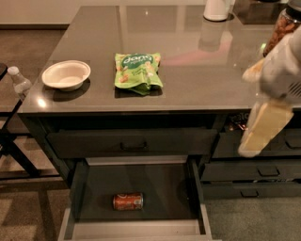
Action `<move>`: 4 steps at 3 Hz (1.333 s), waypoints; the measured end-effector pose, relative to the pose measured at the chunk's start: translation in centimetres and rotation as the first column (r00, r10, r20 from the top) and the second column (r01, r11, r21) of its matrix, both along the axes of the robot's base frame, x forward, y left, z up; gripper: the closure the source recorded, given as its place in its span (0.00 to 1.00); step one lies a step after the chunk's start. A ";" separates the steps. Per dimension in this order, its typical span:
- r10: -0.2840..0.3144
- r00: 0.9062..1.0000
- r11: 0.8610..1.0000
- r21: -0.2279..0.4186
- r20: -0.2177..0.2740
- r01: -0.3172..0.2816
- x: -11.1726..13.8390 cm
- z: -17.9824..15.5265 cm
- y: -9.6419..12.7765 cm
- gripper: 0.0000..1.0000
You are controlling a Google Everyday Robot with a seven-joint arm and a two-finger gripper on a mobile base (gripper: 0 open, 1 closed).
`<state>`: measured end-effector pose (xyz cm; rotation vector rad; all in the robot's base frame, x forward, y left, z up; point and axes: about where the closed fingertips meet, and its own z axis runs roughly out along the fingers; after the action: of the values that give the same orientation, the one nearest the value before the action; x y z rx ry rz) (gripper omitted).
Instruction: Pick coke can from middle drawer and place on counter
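Note:
The coke can (128,201) is red and lies on its side on the dark floor of the open middle drawer (136,229), left of the drawer's centre. The glossy dark counter (197,80) is above it. My gripper (256,139) is a cream and white shape at the right edge. It hangs in front of the counter's front right edge, pointing down and left, well above and to the right of the can. It holds nothing that I can see.
On the counter are a green snack bag (137,71), a white bowl (66,75), a white jug (217,9) and a jar of nuts (282,28). A closed drawer front with a handle (133,144) is above the open drawer. Narrower drawers (263,172) are at the right. A plastic bottle (19,81) is at the left.

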<state>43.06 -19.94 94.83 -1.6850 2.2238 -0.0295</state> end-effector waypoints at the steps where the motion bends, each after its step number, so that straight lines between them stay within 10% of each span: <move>1: 0.007 0.997 0.998 0.062 -0.082 -0.001 -0.6 -7.0 2.5 0.00; 4: 0.001 0.975 0.993 0.112 -0.223 0.025 -1.7 -14.9 5.1 0.00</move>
<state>41.31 -14.81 79.97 -1.6849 2.3450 0.2918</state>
